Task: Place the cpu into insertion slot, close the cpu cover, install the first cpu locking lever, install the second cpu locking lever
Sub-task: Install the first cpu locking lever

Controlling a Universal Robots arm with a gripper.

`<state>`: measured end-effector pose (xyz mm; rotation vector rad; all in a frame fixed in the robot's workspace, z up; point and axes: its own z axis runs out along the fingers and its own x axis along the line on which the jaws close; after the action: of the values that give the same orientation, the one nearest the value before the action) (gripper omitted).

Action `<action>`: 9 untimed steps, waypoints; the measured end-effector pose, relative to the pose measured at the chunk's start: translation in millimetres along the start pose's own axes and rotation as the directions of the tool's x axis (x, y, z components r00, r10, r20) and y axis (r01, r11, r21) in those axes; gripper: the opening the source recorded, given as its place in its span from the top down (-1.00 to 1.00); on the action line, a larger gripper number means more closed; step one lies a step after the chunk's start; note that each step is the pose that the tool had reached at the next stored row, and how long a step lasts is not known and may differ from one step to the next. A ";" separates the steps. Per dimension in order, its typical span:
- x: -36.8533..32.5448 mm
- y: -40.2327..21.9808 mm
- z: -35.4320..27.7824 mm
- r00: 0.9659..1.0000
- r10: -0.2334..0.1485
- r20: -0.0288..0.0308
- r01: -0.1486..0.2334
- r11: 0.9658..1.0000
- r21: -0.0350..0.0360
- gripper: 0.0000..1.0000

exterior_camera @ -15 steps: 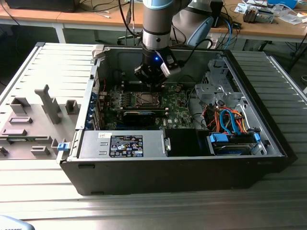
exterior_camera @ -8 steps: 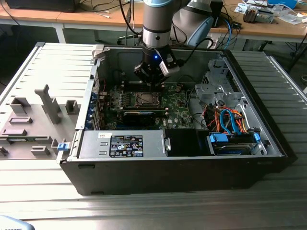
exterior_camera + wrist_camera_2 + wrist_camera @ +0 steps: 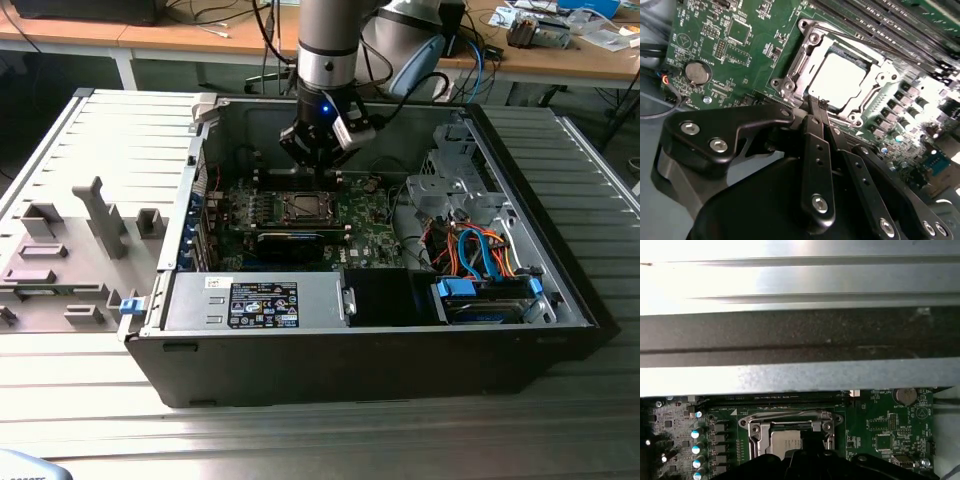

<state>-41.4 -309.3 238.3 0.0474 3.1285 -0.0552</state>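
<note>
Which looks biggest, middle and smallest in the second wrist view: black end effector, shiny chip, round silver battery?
1. Black end effector, though it sits nearest the camera.
2. Pale shiny square chip.
3. Round silver coin battery.

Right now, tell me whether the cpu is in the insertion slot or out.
In. In the second wrist view the cpu lies flat inside the insertion slot, its pale face showing through the cpu cover framing it.

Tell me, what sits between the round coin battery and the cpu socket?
In the second wrist view, just bare green board with small chips lies between the battery and the socket.
</note>
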 end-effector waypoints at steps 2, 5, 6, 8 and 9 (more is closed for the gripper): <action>-0.1 -0.2 -3.3 1.000 0.003 0.001 -0.003 1.000 0.023 0.79; -0.2 -2.5 -3.9 1.000 0.003 0.001 -0.003 0.999 0.046 0.79; -0.2 -3.8 -4.2 1.000 0.003 0.001 -0.003 0.999 0.046 0.79; -0.3 -6.9 -5.1 1.000 0.003 0.002 -0.003 0.999 0.046 0.79; -0.4 -8.0 -5.3 1.000 0.003 0.001 -0.003 0.999 0.046 0.79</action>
<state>-41.4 -317.1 243.9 0.0525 3.1256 -0.1277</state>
